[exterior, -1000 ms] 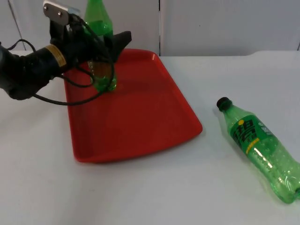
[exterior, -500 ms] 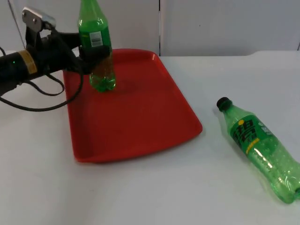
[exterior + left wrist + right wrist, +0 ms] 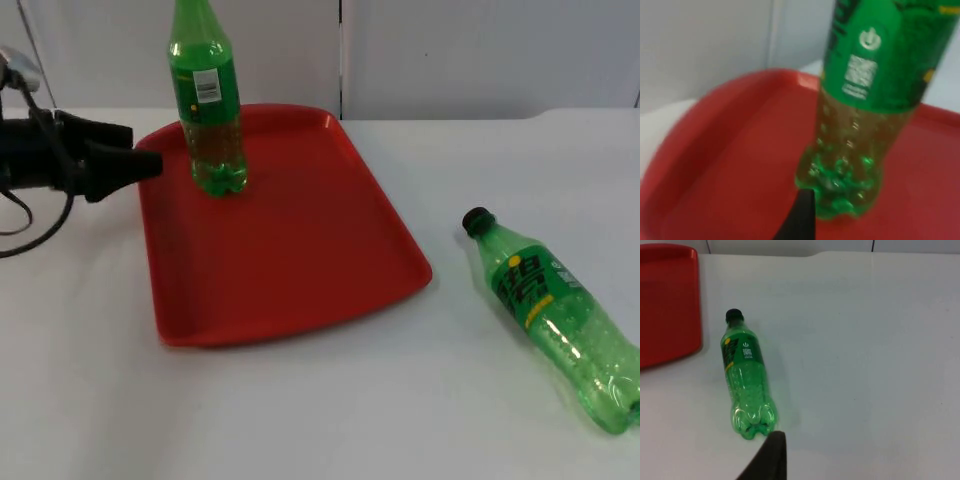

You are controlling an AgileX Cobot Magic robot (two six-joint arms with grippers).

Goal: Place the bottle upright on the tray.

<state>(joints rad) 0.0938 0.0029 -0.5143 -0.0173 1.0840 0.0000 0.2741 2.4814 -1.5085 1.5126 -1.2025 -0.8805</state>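
Red plastic tray (image 3: 290, 250) sits on the white table (image 3: 330, 410). A green bottle (image 3: 207, 100) stands upright on the tray, near its far corner on the left arm's side. The left gripper (image 3: 135, 165) hangs just off that edge of the tray, apart from the bottle, holding nothing; its fingers are apart. A second green bottle (image 3: 555, 320) with a black cap lies on its side on the table, well apart from the tray, and shows too from the right wrist.

The upright bottle (image 3: 208, 100) blocks the red tray's (image 3: 290, 260) far left corner, with bare tray floor beside it. A second bottle (image 3: 555, 315) lies across the table (image 3: 300, 410) on the right, open tabletop around it.
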